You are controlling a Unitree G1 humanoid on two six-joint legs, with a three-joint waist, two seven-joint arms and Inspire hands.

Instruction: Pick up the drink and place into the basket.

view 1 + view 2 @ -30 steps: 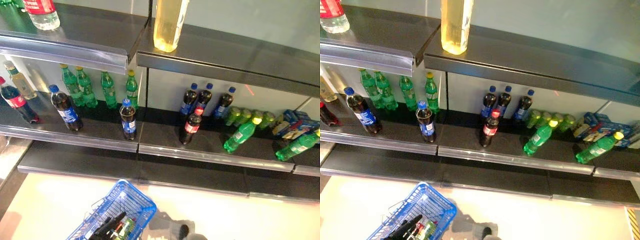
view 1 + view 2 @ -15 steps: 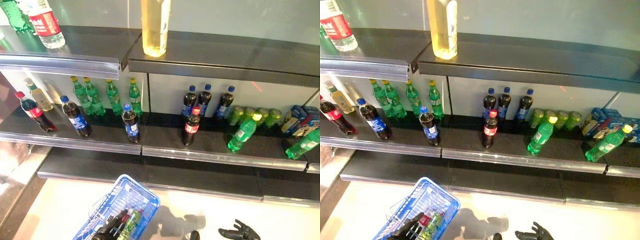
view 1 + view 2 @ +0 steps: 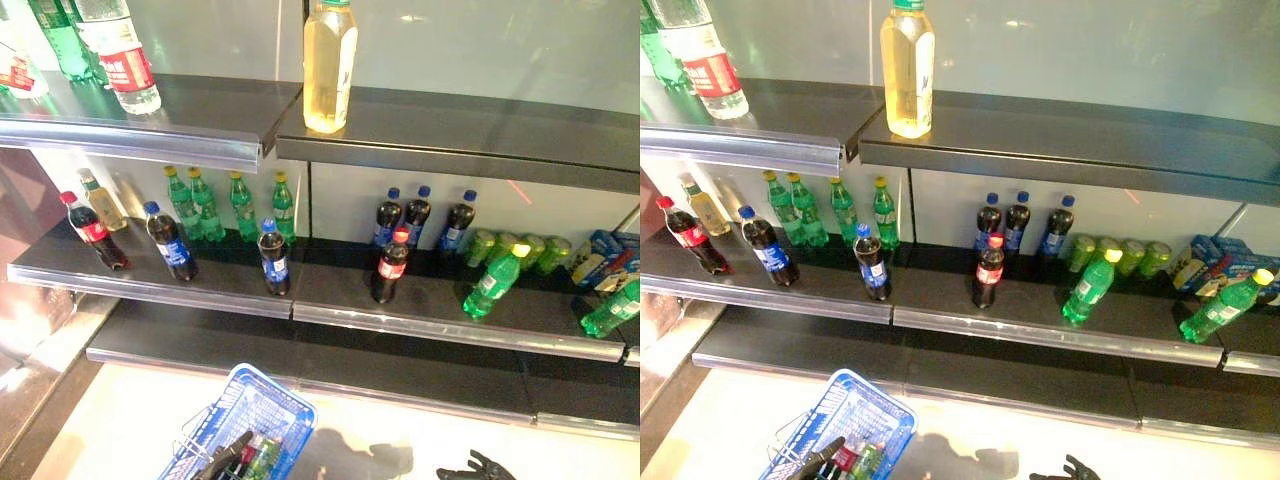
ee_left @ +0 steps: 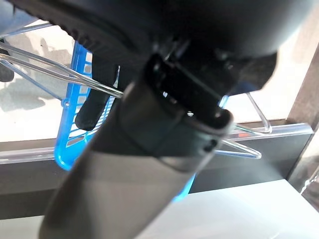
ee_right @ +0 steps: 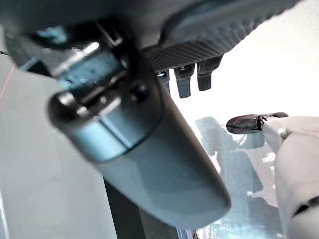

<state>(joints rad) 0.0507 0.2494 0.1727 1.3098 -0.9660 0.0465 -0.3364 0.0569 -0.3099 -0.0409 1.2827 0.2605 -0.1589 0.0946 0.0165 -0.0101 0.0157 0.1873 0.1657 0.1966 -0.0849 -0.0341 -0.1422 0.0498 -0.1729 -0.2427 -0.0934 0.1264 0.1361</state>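
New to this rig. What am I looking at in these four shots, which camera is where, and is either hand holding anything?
It is a two-armed humanoid robot facing store shelves. The two wide pictures come from a stereo camera on its head, looking down; the two close ones come from cameras on its wrists.

The middle shelf carries dark cola bottles and green soda bottles; a tall yellow drink stands on the top shelf.

The left hand carries a blue wire basket by its metal handle; bottles already lie inside. The right hand is low at the frame's edge, fingers relaxed, holding nothing.
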